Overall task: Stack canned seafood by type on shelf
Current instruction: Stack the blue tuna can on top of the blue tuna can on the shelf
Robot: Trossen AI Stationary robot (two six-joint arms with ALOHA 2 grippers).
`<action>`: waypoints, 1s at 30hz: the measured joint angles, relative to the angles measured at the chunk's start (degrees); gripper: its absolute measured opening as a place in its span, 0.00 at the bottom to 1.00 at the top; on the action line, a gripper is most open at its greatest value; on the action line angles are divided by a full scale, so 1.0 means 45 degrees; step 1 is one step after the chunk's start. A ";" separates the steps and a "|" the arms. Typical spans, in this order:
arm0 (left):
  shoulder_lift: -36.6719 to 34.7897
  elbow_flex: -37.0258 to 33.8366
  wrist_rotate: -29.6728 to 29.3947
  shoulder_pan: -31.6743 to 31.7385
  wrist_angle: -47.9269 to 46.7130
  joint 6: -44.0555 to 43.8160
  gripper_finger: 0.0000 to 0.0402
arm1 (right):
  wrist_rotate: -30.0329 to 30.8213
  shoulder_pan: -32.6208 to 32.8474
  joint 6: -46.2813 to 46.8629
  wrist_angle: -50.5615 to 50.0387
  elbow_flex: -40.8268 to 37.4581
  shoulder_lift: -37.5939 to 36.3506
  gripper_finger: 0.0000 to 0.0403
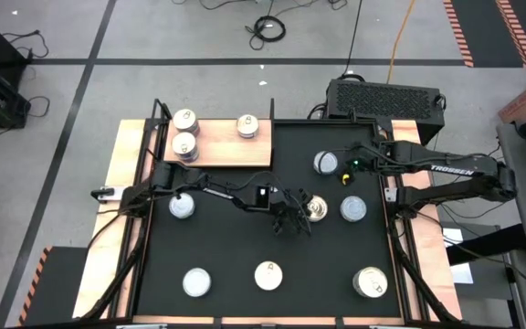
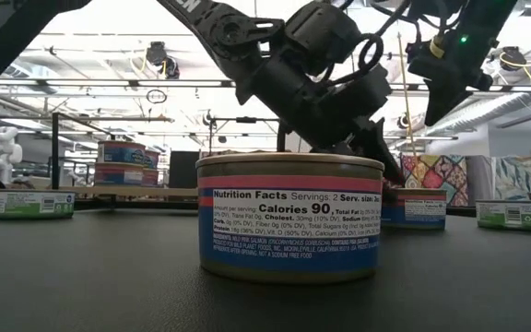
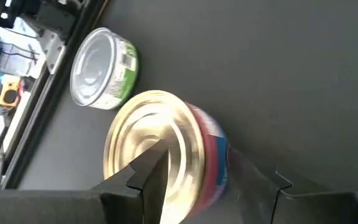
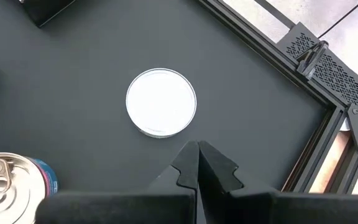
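We are at the pick-up step: our left gripper (image 1: 301,217) has its fingers open around the gold-lidded can (image 1: 316,208) mid-table, so next we close, lift and carry it to the shelf (image 1: 231,151), while the right gripper (image 1: 347,172) waits with fingers closed.

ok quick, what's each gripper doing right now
Left gripper: open, fingers either side of the gold-lidded can, not shut on it.
Right gripper: shut, empty, above the mat near a white-lidded can.
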 joint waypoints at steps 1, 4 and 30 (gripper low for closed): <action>0.0005 0.0048 -0.0086 0.0000 -0.0005 0.0000 0.40 | -0.0005 0.0000 -0.0003 0.0000 0.0000 -0.0004 0.00; 0.0005 0.0054 -0.0156 0.0000 -0.0022 0.0012 0.40 | -0.0010 0.0000 -0.0002 -0.0064 0.0000 -0.0008 0.00; 0.0005 0.0069 -0.0200 0.0097 -0.0743 -0.0332 0.14 | 0.0039 0.0000 -0.0003 -0.0073 0.0000 -0.0008 0.00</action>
